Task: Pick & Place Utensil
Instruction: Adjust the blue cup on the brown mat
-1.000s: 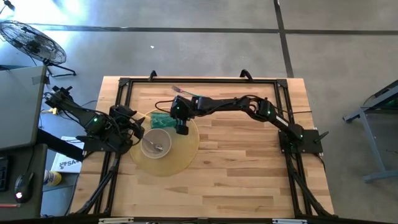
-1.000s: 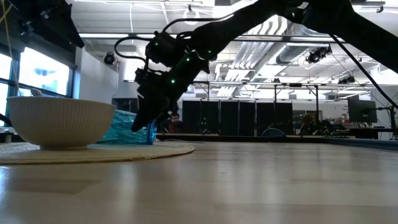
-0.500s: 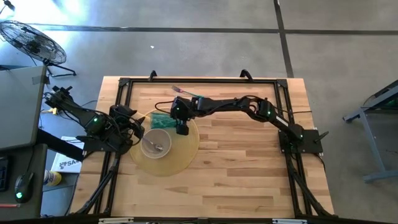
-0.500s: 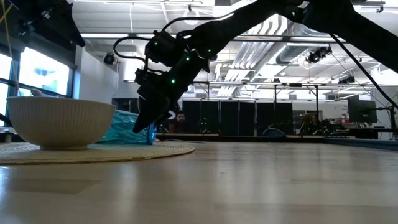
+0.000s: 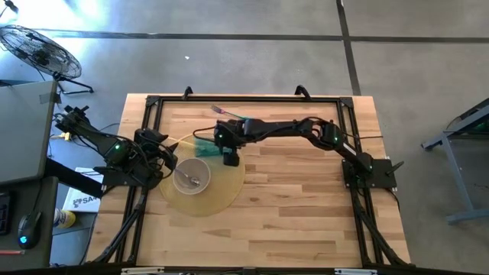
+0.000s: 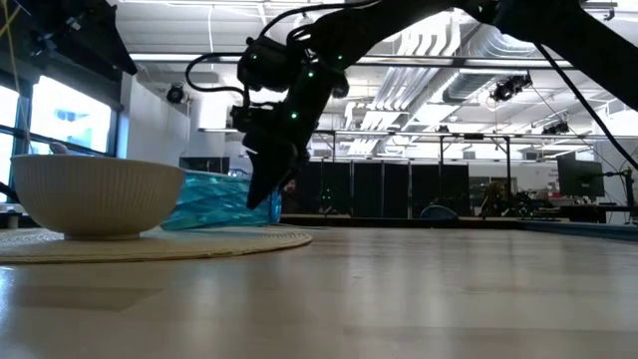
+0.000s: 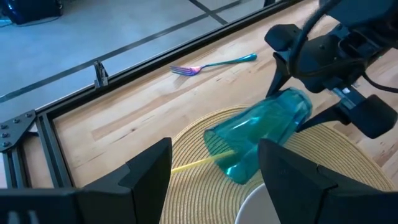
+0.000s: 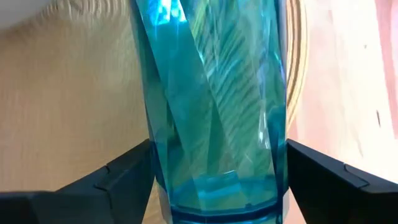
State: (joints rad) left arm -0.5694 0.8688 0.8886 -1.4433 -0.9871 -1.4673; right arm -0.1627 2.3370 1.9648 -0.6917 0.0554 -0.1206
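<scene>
Clearly the fork [image 7: 214, 64] is slim, with a teal handle and pinkish tines; it lies flat on the bare desk [image 5: 306, 191] near the far rail, well apart from both pincers. On the round woven mat [image 5: 221, 187] sits a white ribbed bowl [image 6: 97, 194] with a metal spoon [image 5: 191, 180] inside. A teal faceted cup [image 7: 261, 132] lies on its side on the mat with a yellow straw [image 7: 199, 163] sticking out of its mouth. The right pincer [image 5: 228, 156] has its fingers closed around the cup's base end. The left pincer [image 5: 163, 156] waits beside the bowl, parted and holding nothing. From the low view the fork is hidden.
</scene>
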